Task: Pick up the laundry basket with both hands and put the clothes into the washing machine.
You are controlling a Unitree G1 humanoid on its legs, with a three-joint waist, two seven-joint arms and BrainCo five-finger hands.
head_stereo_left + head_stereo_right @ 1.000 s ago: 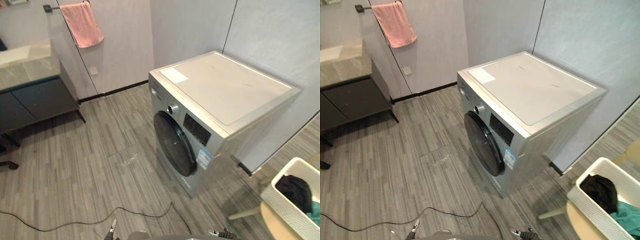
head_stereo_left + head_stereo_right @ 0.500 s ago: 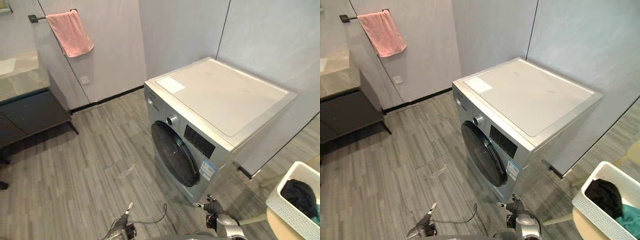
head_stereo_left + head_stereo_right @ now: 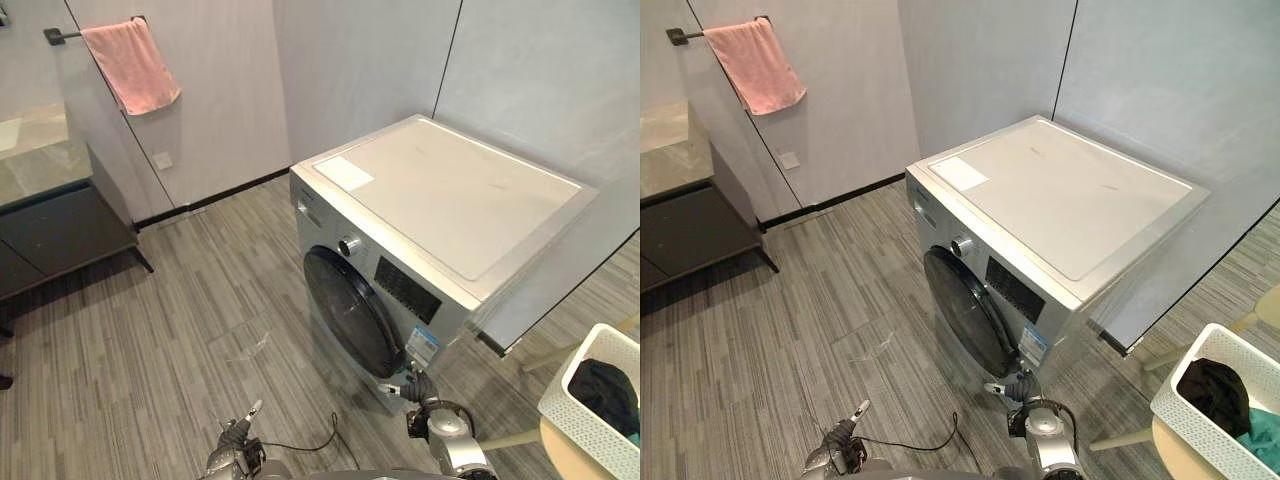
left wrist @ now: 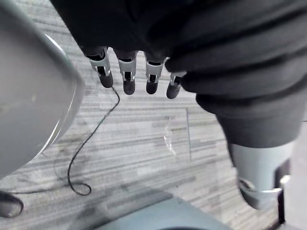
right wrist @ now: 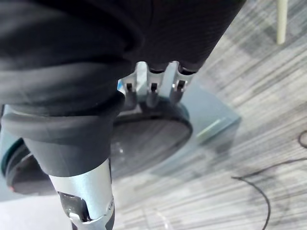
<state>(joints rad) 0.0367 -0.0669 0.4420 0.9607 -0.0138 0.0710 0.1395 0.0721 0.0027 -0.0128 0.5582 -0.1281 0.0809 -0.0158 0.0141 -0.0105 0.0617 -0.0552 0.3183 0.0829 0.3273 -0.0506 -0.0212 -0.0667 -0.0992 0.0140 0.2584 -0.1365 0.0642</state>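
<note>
Laundry basket (image 3: 1188, 364) stands upright, mouth upward, right of the washing machine (image 3: 450, 190).

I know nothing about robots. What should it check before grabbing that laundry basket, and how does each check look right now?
1. Hands free: ok. The left hand and right hand are open and hold nothing.
2. Hands at the laundry basket: not ok. It sits off to the robot's right, apart from both hands.
3. Clothes loaded: ok. A black garment and a teal one lie inside the basket.
4. Washing machine door open: not ok. It is shut.
5. Basket resting steadily: cannot tell. The view's edge cuts off part of it and what it rests on.
</note>
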